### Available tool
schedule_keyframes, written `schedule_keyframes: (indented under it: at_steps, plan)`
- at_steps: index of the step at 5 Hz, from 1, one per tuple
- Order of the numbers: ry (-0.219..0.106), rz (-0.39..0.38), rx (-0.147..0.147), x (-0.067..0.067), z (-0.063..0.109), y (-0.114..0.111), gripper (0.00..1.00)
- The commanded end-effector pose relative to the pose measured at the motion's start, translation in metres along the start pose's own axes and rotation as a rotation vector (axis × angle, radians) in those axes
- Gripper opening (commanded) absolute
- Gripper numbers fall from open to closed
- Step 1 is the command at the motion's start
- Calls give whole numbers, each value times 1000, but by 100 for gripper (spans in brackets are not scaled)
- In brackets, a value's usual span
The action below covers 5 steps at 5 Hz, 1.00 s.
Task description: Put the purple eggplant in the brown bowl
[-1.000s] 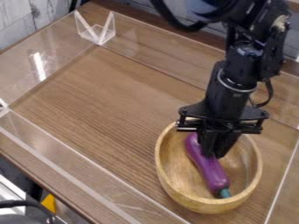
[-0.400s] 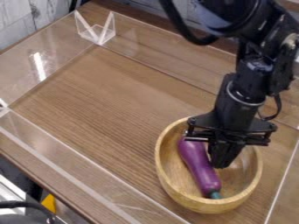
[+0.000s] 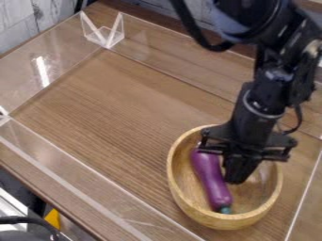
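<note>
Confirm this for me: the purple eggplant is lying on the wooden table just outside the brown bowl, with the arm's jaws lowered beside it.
Not right. The purple eggplant lies inside the brown bowl, resting on its bottom, not on the wooden table outside it. The camera view shows the rim all around it. The rest holds: the gripper is lowered beside the eggplant, jaws down in the bowl.

Purple eggplant inside brown bowl

No text, label, brand, number or sign can be read anywhere in the view.
</note>
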<state>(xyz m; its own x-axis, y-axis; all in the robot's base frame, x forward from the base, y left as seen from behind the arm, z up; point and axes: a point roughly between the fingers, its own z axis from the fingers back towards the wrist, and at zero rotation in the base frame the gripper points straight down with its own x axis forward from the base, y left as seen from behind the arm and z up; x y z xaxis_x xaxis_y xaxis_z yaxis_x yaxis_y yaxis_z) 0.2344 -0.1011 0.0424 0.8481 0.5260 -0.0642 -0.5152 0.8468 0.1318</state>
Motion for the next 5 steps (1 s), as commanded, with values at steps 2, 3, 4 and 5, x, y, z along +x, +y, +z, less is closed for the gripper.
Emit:
schedule_keyframes:
  at_steps: [2, 3, 4, 5]
  plan:
    - [-32, -83, -18, -4, -11, 6, 0]
    - [-26, -69, -19, -8, -8, 9, 0]
    - [-20, -57, -21, -13, -4, 12, 0]
    - [-12, -31, -23, -14, 4, 6, 0]
